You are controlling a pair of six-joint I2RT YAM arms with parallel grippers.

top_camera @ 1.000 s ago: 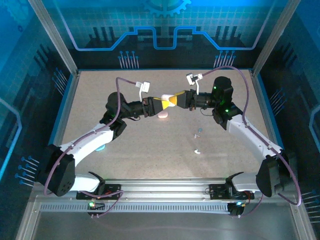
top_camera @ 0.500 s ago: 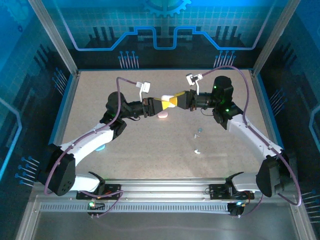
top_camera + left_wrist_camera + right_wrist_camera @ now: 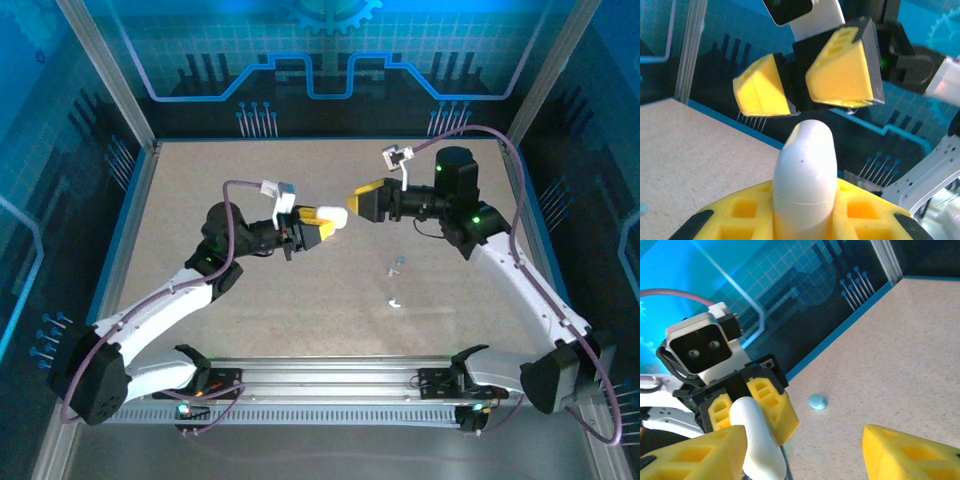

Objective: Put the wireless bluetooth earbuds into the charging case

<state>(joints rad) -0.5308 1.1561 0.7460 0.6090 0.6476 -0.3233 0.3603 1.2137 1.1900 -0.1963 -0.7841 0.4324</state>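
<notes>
From my overhead feed, the left gripper (image 3: 325, 220) is clenched on a white charging case (image 3: 338, 217) and holds it up off the table (image 3: 200, 180). My left wrist camera shows the case (image 3: 802, 170) standing up between the two yellow fingers (image 3: 865, 210), rounded end out and a thin seam low on its body. The right gripper (image 3: 358, 197) faces it, released, and its yellow pads (image 3: 840, 75) stand apart, just clear of the case's tip without touching. On the right wrist camera I see its own fingers (image 3: 910, 455) spread wide, with the left gripper (image 3: 752, 405) and the case (image 3: 757, 440) in front of them.

Neither earbud is in any jaws. A pale blue earbud (image 3: 399, 263) and a white earbud (image 3: 396, 303) lie on the table, near each other, on the near side of the right gripper and well apart from both grippers. The right wrist view also shows a small pale blue rounded piece (image 3: 816, 401) on the table beyond the left gripper. I cannot tell what it is.
</notes>
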